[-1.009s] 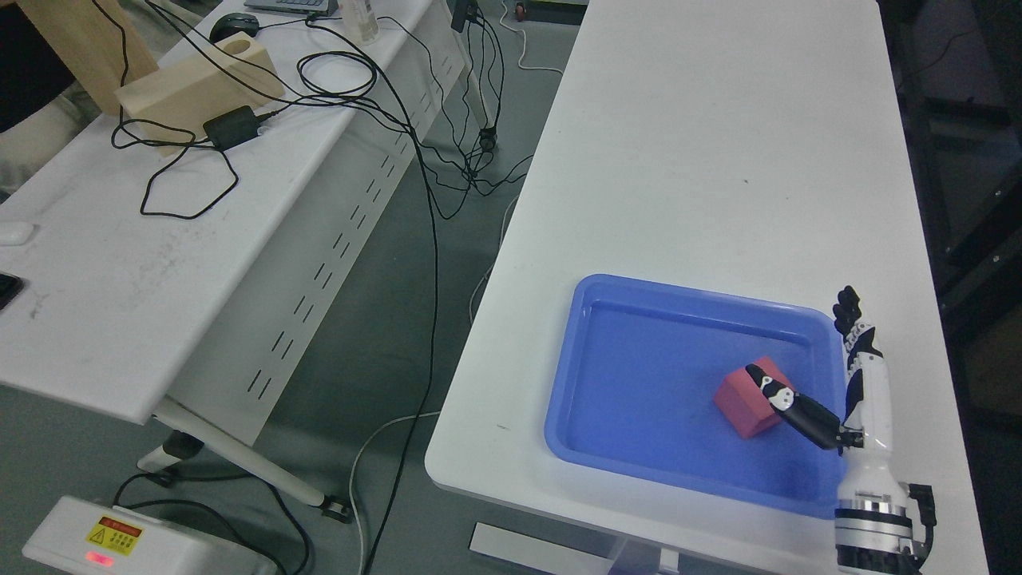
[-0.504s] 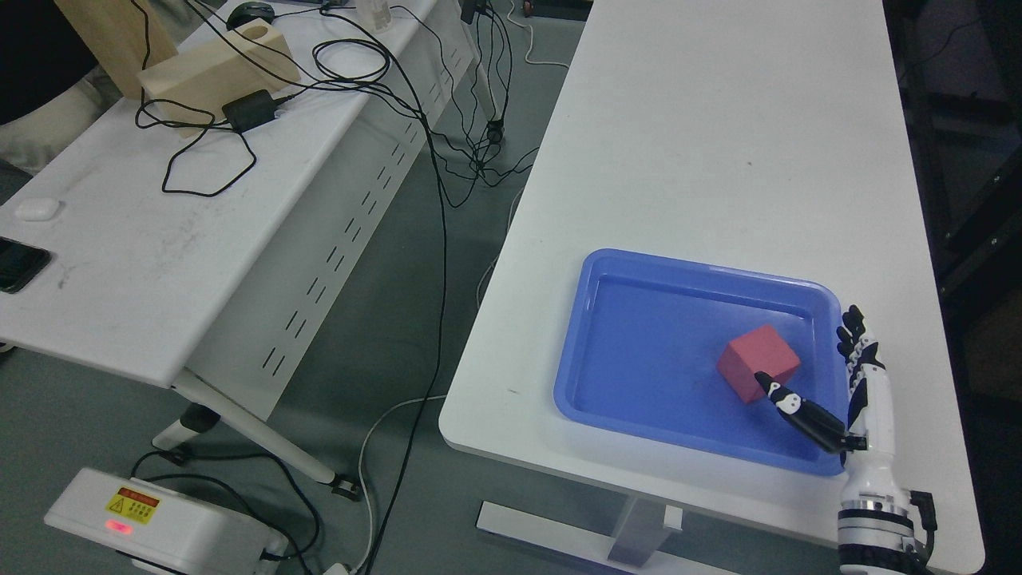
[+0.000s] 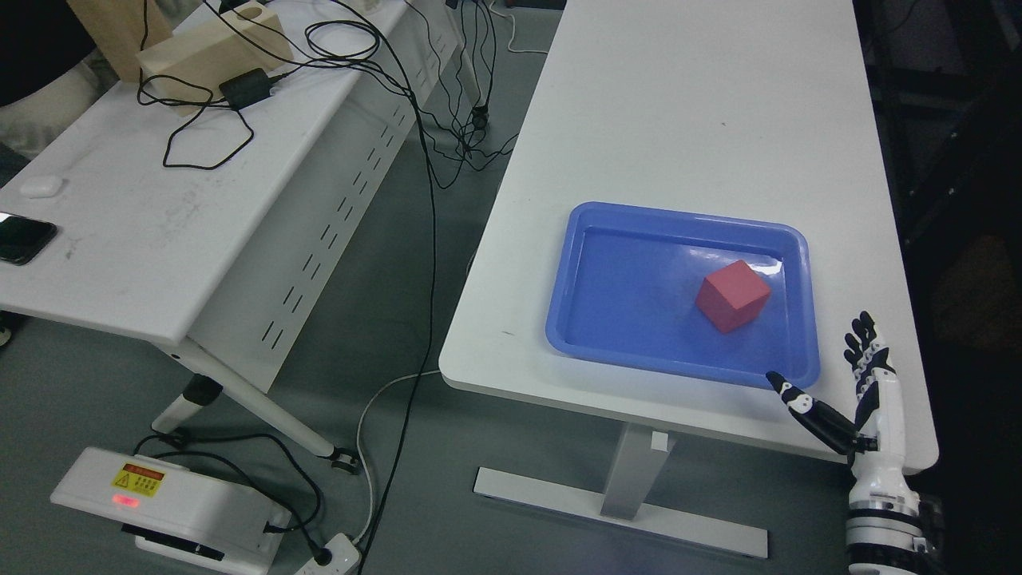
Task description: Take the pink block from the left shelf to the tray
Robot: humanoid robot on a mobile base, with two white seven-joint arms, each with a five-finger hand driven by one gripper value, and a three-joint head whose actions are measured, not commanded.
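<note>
- Resting inside the blue tray (image 3: 568, 335), right of its centre: the pink block (image 3: 732, 295), flat on one face, touched by nothing.
- Judged light, rigid, matte; best grasped across opposite flat faces.
- Right hand (image 3: 858, 399) spread wide, empty, just outside the tray's near right corner.

White bench (image 3: 703, 104), second bench (image 3: 160, 224) with tangled black cables (image 3: 335, 48), wooden block (image 3: 211, 44), phone (image 3: 24, 238), floor power box (image 3: 168, 507)
</note>
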